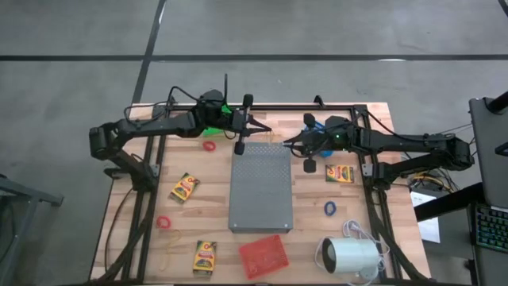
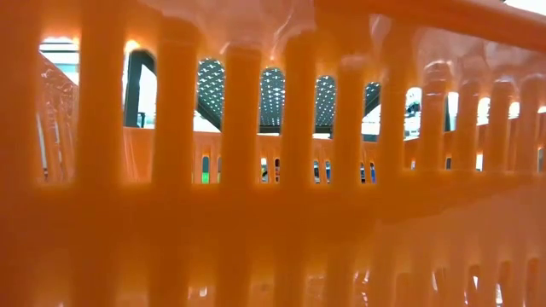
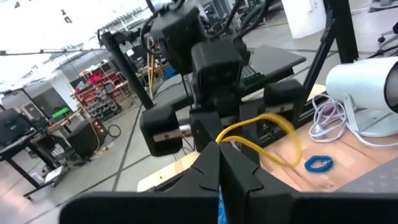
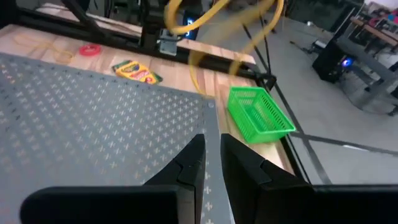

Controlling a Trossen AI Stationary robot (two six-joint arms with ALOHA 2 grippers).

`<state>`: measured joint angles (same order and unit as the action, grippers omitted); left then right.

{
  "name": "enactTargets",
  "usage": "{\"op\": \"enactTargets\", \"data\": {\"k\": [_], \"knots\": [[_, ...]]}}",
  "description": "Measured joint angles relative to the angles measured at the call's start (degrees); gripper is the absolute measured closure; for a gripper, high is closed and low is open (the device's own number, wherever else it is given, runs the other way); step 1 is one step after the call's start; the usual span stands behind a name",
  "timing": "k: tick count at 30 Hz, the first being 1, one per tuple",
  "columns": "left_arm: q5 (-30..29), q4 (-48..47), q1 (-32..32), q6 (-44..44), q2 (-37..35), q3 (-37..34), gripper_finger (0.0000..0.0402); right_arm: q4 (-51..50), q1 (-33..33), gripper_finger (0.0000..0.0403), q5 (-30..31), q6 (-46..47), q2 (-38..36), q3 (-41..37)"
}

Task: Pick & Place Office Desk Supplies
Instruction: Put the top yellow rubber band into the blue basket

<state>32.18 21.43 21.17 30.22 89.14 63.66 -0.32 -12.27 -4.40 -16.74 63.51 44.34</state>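
The left pincer [image 1: 252,125], clenched on a yellow rubber band [image 3: 267,134], hangs over the far edge of the worktop [image 1: 369,191] by the grey slab [image 1: 261,188]. The right pincer [image 1: 292,143] faces it, narrowly parted; no grip is discernible. Crayon boxes [image 1: 184,187] lie along the left side. The band should be carried clear before release. Only the right wrist view shows the green basket [image 4: 258,113] plainly; the low view is blocked by an orange basket [image 2: 273,222].
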Motion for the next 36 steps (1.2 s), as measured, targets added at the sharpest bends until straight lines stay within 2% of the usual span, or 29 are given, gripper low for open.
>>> {"op": "enactTargets", "data": {"k": [5, 9, 11, 28, 36], "knots": [[0.02, 2.48, -0.02, 0.0, 0.66, 0.13, 0.0399, -0.13, 0.0, 0.0355, 0.24, 0.23, 0.0, 0.0], [0.0, 3.19, -0.02, 0.0, 0.74, 0.13, 0.0399, -0.27, 0.0, 0.0353, 4.48, 4.49, 0.01, 0.0], [0.02, 3.19, -0.02, -0.02, 0.73, 0.13, 0.0399, -0.29, -0.04, 0.0347, 4.56, 4.4, 0.22, 0.0], [0.02, 2.73, 0.0, -0.15, 0.76, -0.2, 0.0399, -0.17, 0.0, 0.0234, 4.61, 4.19, 0.5, 0.04], [0.02, 2.72, -0.02, -0.12, 0.76, -0.2, 0.0399, 2.17, 0.0, 0.0208, 4.57, 4.13, 0.5, 0.04]]}}
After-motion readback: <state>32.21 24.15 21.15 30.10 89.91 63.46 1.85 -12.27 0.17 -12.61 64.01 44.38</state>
